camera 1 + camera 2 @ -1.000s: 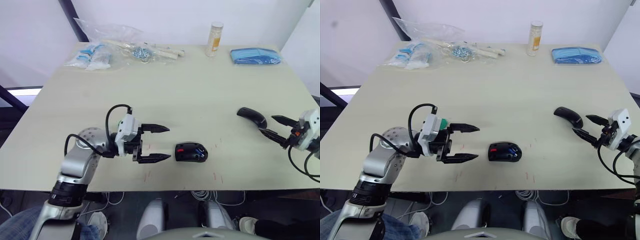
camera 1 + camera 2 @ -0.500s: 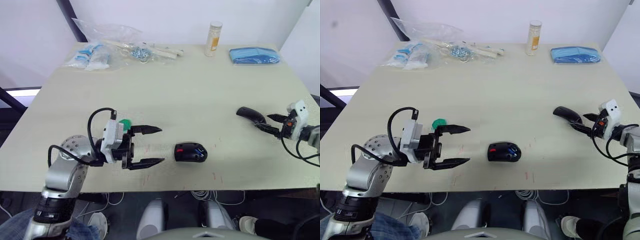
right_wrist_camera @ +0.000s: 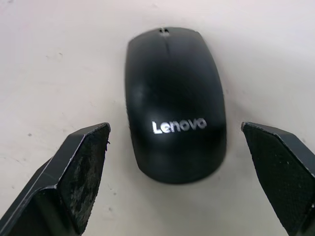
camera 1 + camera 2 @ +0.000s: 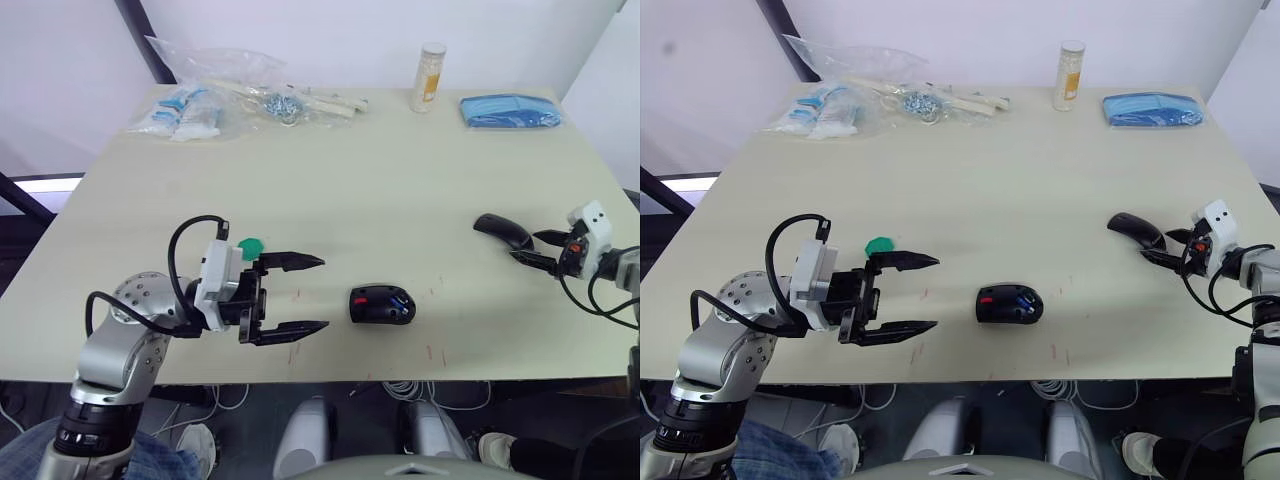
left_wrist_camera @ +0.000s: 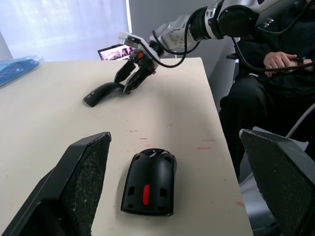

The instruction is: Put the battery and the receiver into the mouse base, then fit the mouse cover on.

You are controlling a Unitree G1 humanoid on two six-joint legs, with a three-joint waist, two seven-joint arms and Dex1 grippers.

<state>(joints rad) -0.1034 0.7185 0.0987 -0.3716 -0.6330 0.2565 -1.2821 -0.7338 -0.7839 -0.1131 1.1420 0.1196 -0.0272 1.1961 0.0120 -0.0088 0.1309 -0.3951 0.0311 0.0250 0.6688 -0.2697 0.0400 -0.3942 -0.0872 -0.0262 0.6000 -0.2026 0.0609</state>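
1. Base sat at the desk's 6 o'clock; blue battery looked seated inside. Receiver: could not tell.
2. Cover lay at 3 o'clock, well apart from the base.
3. Right gripper had its fingers released, straddling the cover: pickup step, likely.
4. Left gripper had its fingers released, empty, at the base's 9 o'clock.
5. Next: clench on the cover, carry it over the base, align.

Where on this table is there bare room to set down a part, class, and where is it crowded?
The table's middle is bare, between the far clutter and the mouse base. Crowded: the plastic bags, bottle and blue cloth along the far edge.
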